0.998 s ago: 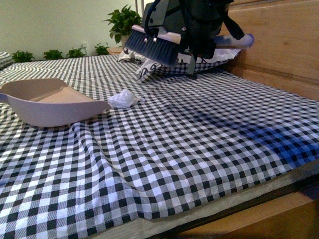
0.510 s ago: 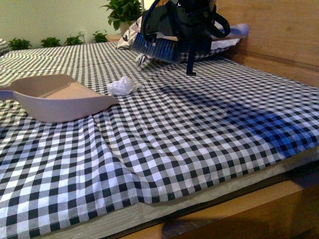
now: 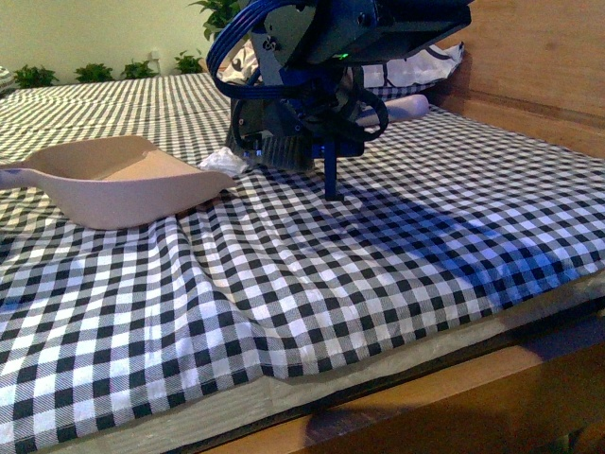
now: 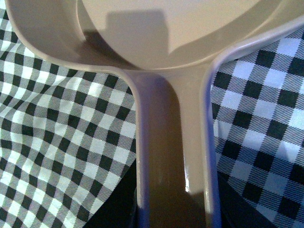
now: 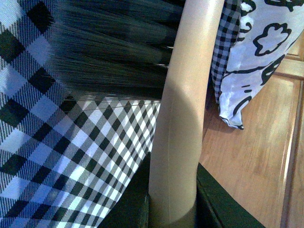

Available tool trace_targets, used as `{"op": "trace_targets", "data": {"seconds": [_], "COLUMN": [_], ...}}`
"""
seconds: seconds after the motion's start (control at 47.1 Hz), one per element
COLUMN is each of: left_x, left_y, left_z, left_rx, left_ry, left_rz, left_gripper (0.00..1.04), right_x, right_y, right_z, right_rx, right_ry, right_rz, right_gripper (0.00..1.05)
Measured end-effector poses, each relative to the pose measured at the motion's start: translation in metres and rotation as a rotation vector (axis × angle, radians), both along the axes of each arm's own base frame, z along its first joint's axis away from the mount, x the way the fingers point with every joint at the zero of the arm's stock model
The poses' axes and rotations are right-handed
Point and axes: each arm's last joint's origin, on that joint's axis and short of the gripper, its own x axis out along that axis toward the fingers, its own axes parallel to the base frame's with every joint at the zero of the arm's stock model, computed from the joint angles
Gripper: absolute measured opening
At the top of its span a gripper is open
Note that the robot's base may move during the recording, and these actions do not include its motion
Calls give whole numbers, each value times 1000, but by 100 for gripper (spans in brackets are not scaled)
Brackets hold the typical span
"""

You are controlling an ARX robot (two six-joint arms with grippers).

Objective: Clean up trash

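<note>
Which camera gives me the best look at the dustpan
The front view shows it best: the whole scoop of the pale dustpan sits on the checked cloth, its open lip facing the trash and the brush. The left wrist view shows only its handle and the back of the scoop, close up. The right wrist view shows none of it.

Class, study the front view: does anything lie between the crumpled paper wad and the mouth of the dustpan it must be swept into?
Nothing visible does. The paper wad lies on the checked cloth right beside the dustpan lip, with the brush held by the right gripper on its far side. The arm hides part of the wad.
</note>
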Motion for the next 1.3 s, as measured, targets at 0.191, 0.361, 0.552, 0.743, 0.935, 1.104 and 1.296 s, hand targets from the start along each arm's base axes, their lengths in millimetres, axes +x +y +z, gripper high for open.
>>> {"op": "trace_targets", "data": {"seconds": [0.191, 0.361, 0.552, 0.743, 0.935, 1.104, 1.296], "left_x": [-3, -4, -4, -6, -5, -4, -3], "left_y": [-1, -1, -1, -1, -1, 0, 1], "left_z": [1, 2, 2, 4, 5, 3, 2], "left_rx": [-11, -9, -1, 12, 37, 61, 75], "left_ry": [34, 40, 48, 65, 78, 95, 109], "left_rz": [-10, -15, -18, -20, -18, -16, -15], "left_gripper": [25, 25, 25, 25, 25, 25, 25], "right_x": [3, 12, 17, 15, 9, -2, -18], "right_y": [0, -7, -15, -18, -11, 6, 27], "right_z": [-3, 4, 4, -13, -19, -20, -19], "right_rx": [-1, 25, -5, -57, -58, -26, 42], "right_ry": [-18, -94, -116, -73, -53, -41, 1], "right_rz": [-19, -40, -78, -86, -58, 19, 112], "right_gripper": [17, 17, 17, 17, 17, 17, 17]}}
